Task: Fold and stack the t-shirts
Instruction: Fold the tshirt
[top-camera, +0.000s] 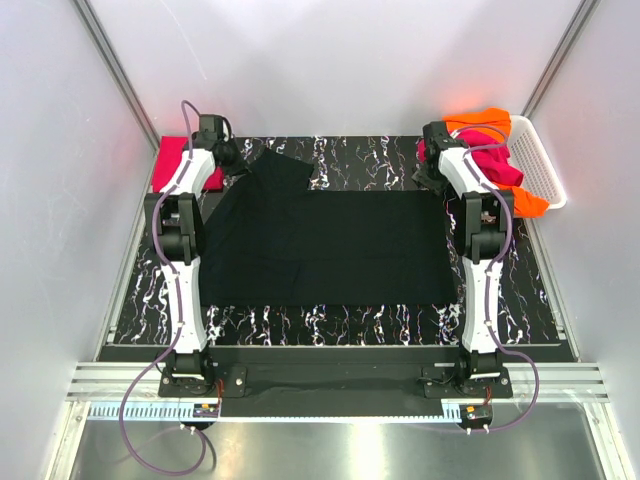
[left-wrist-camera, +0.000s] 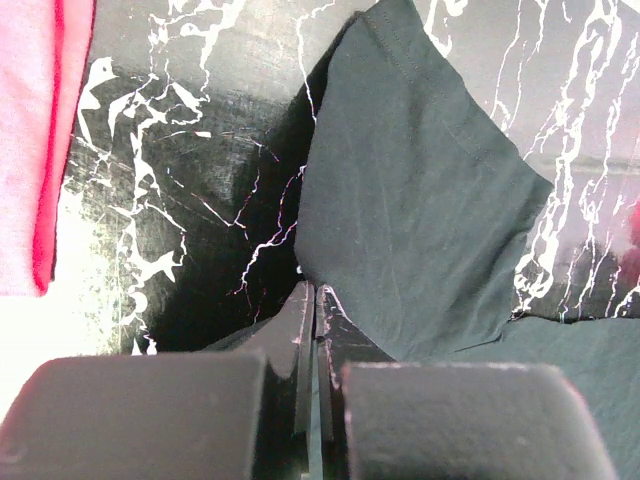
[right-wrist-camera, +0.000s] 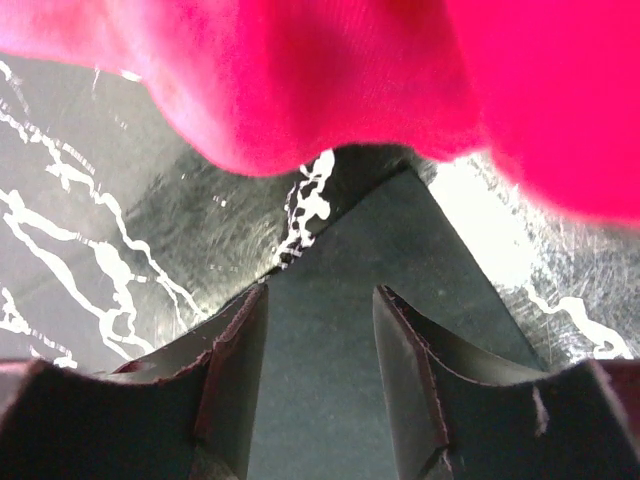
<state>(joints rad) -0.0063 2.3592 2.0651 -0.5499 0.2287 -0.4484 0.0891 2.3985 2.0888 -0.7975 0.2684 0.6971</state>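
Across the middle of the marbled table (top-camera: 330, 325) the black t-shirt (top-camera: 330, 245) lies spread flat, one sleeve (left-wrist-camera: 410, 190) sticking out at its far left corner.

At that sleeve, the left gripper (left-wrist-camera: 310, 295) has its fingers pressed tight together, pinching the cloth at the sleeve's near edge, which rises to the tips.

At the black shirt's far right corner, the right gripper (right-wrist-camera: 320, 300) stands with its fingers apart. The corner of the cloth lies flat between them, not clamped.

Just beyond that corner a magenta t-shirt (right-wrist-camera: 350, 70) hangs over the rim of the white basket (top-camera: 540, 160), with an orange t-shirt (top-camera: 480, 122) above it.

Left of the black shirt's sleeve, apart from it, a red-pink t-shirt (top-camera: 172, 160) lies on the table.
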